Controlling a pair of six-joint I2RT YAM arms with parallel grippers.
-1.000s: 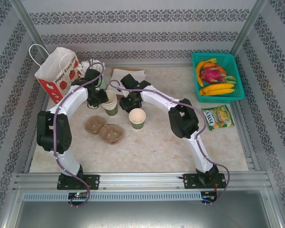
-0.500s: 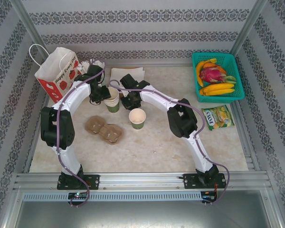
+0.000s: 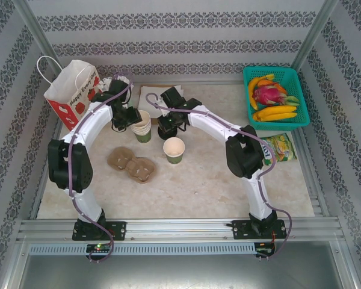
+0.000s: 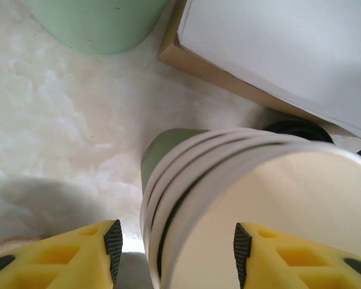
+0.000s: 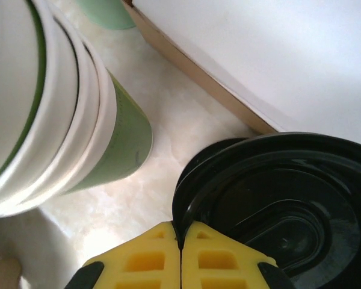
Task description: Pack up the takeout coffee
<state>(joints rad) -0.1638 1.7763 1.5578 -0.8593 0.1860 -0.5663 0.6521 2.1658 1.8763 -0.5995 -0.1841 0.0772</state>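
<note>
Takeout coffee, location: just left of centre in the top view, standing on the table; lower right of the cup stack, right of the moulded cup carrier, and clear of both.
Black lid, location: lower right of the right wrist view, beside the flat brown box with a white top.
Black lid, cut off: the lower and right frame edges trim it, and the yellow fingers cover its near rim. A second black rim shows behind its upper left edge. How many lids lie there cannot be told.
Claw state, right gripper: fingers pressed together, seam closed, tips at the lid's near rim. Whether the rim is pinched in the seam cannot be told.
Claw state, left gripper: fingers apart, one outside the cup stack and one inside its top cup. A gap shows between the outer pad and the stack wall.
Cup stack, cut off: in the left wrist view the lower and right edges trim the rims, and only a strip of olive-green wall shows at mid-frame. A black sliver behind the rims is too small to identify.
Pale green cup: lower wall only, cut by the top edge.
Snack packet: its left part is covered by the right arm.
Takeout coffee, look: small olive-green paper cup, upright, pale rim, cream inside, mouth open, lid not yet on.
Black lid, look: round and glossy, with a raised outer rim and a recessed centre holding an oval moulding.
</note>
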